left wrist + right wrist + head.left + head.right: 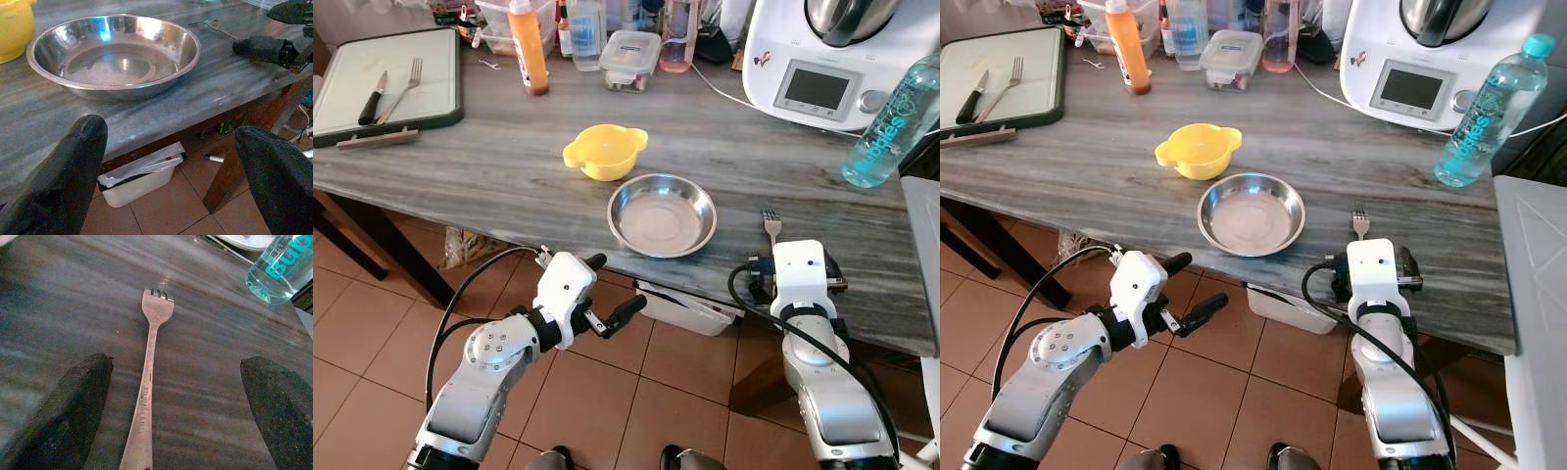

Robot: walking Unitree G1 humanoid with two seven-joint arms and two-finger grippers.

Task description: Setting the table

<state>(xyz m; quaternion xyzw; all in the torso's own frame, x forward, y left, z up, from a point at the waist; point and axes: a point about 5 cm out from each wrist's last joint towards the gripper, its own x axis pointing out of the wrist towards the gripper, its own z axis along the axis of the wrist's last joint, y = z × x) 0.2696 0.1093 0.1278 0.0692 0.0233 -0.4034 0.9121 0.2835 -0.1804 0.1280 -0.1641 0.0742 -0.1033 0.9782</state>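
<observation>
**Fork down beside the bowl, both grippers spread**

The right gripper [173, 406] sat at the near table edge w/ its two black fingers [63, 406] spread wide, holding nothing — the fork [146, 396] lay flat on the wood between them, tines pointing away toward the far side. In the head views the fork [771, 227] lay just right of the steel bowl [662, 214], close but apart from it, its handle end hidden under the right wrist housing.

The left gripper [607, 294] hung off the table's near edge, over the tiled floor [607, 392], fingers [58, 176] likewise parted & empty, aimed at the bowl [113, 51]. A white tub [139, 178] w/ a plastic bag sat on the floor under the table.

Just behind the bowl, a yellow bowl [605, 152] w/ small side handles — near, not touching. Further out: a clear water bottle [893, 122] w/ a teal cap at the right, a white kitchen machine [832, 59] behind it, an orange sauce bottle [528, 49] & a lidded container [629, 59] along the far side. At far left a green-rimmed tray [440, 119] carried a knife [372, 98] & a second fork [406, 90], side by side. All on a grey wood-grain table [489, 166]
</observation>
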